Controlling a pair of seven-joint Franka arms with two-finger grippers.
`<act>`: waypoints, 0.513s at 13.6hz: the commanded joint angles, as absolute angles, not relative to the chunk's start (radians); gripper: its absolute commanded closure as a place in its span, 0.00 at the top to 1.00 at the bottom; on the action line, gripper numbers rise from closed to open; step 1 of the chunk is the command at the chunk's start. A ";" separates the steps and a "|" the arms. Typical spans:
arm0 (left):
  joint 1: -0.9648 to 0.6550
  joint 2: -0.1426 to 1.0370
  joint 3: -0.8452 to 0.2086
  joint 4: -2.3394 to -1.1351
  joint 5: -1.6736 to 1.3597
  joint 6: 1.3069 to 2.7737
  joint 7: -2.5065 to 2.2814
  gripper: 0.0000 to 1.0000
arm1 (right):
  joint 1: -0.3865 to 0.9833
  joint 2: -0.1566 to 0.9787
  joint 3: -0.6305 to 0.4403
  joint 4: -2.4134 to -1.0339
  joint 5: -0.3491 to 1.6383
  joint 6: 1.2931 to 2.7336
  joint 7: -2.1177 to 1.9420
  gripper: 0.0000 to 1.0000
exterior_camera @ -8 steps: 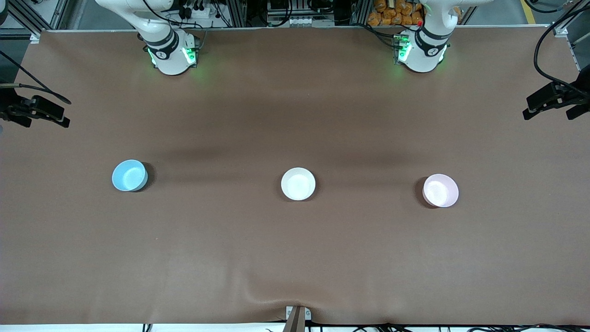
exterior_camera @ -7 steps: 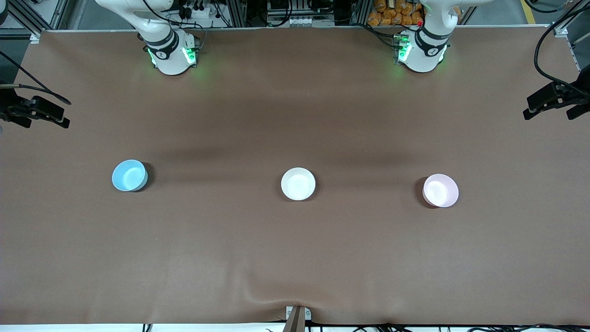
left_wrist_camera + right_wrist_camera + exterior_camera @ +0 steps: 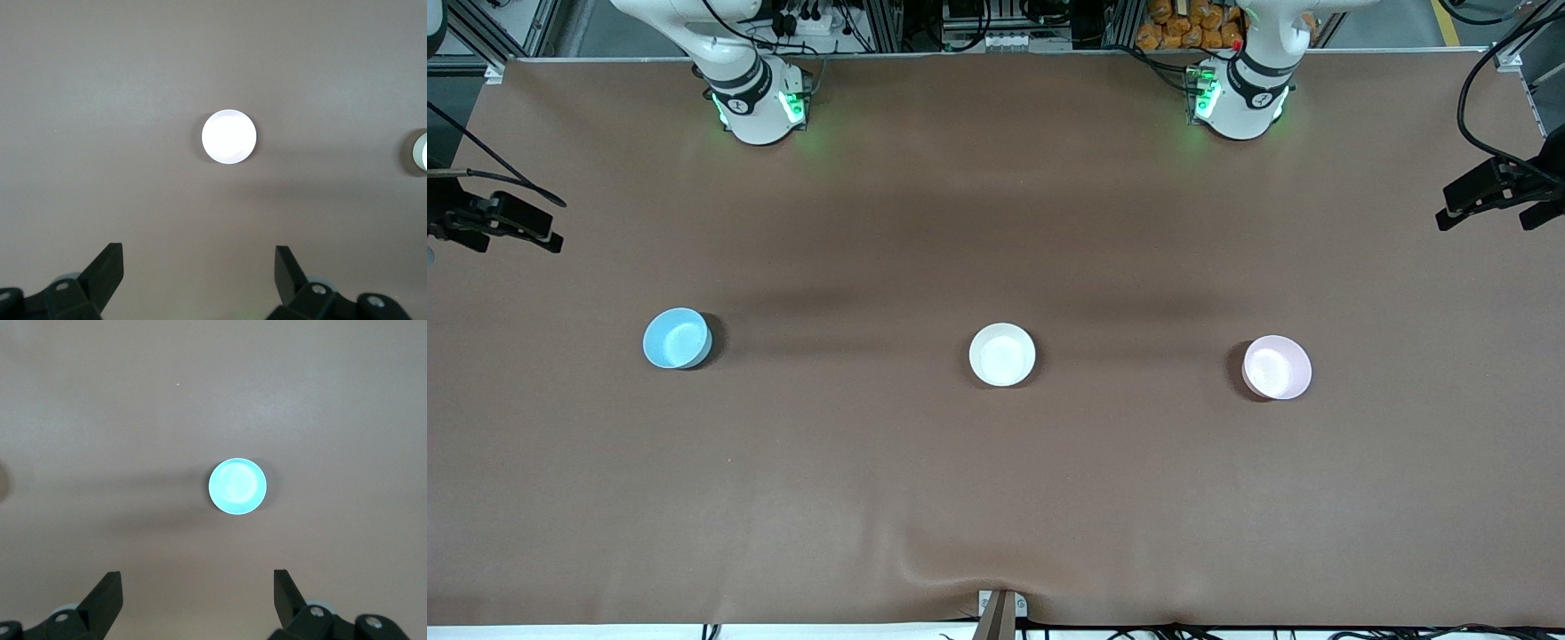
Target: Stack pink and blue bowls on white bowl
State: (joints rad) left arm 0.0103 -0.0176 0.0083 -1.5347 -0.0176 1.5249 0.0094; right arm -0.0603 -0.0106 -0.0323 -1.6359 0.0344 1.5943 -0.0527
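Observation:
Three bowls stand in a row across the middle of the table. The light blue bowl [image 3: 677,338] is toward the right arm's end, the white bowl [image 3: 1002,354] in the middle, and the pale pink bowl [image 3: 1277,366] toward the left arm's end. My right gripper [image 3: 198,577] is open and empty, high over the table, with the blue bowl [image 3: 237,486] below it. My left gripper [image 3: 199,257] is open and empty, high over the table, with the pink bowl [image 3: 229,137], washed out to white, below it. The white bowl [image 3: 420,151] shows at that view's edge.
The brown table cover [image 3: 996,498] has a wrinkle at the edge nearest the front camera, by a small mount [image 3: 1000,612]. The arm bases [image 3: 758,105] [image 3: 1240,100] stand along the farthest edge. Dark gripper bodies with cables hang at both ends [image 3: 498,222] [image 3: 1498,191].
The dark gripper body at the right arm's end has shifted slightly in the front view. The bowls have not moved.

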 commanded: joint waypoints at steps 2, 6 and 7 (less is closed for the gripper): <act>0.020 -0.014 0.009 -1.525 -0.031 1.506 0.021 1.00 | -0.080 0.031 -0.025 -1.632 0.026 1.637 -0.051 1.00; 0.021 0.029 0.029 -1.526 -0.021 1.508 0.066 1.00 | -0.098 0.061 -0.025 -1.632 0.025 1.643 -0.051 1.00; 0.023 0.049 0.031 -1.526 -0.025 1.511 0.074 1.00 | -0.098 0.060 -0.025 -1.632 0.025 1.643 -0.051 1.00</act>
